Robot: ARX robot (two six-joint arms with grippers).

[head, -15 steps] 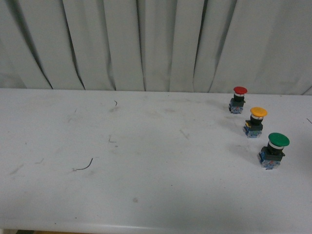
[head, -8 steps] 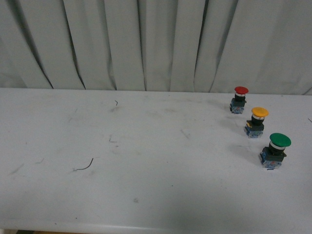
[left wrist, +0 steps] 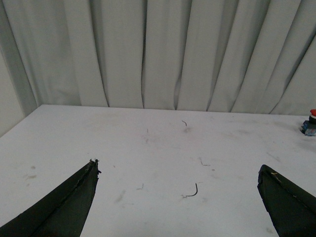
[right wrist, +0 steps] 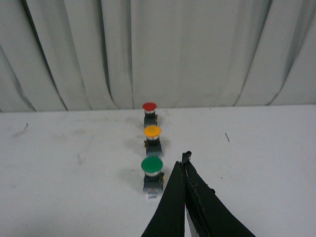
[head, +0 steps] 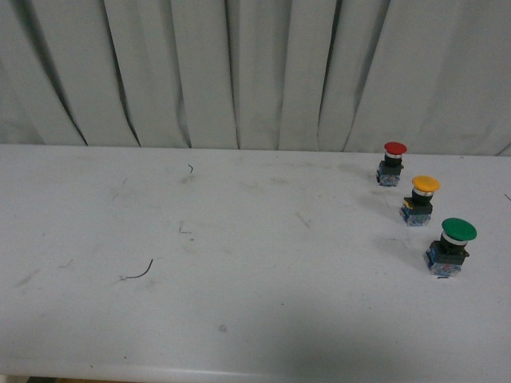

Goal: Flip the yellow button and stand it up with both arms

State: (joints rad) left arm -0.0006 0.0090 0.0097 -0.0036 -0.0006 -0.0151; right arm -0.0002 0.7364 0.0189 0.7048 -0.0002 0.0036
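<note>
Three buttons stand upright in a row at the table's (head: 239,239) two o'clock.
Yellow button (head: 421,200) sits between red button (head: 391,163) and green button (head: 449,246); left gripper (left wrist: 177,197) spread, right gripper (right wrist: 184,168) together. Crowding risks toppling neighbours.

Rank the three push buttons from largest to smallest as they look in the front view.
1. Green button, clearly the largest, with the widest cap.
2. Yellow button.
3. Red button, looks slightly smaller than the yellow one.

The red and yellow buttons look alike in build. The red one stands farthest from the camera, so their true order is unsure.
</note>
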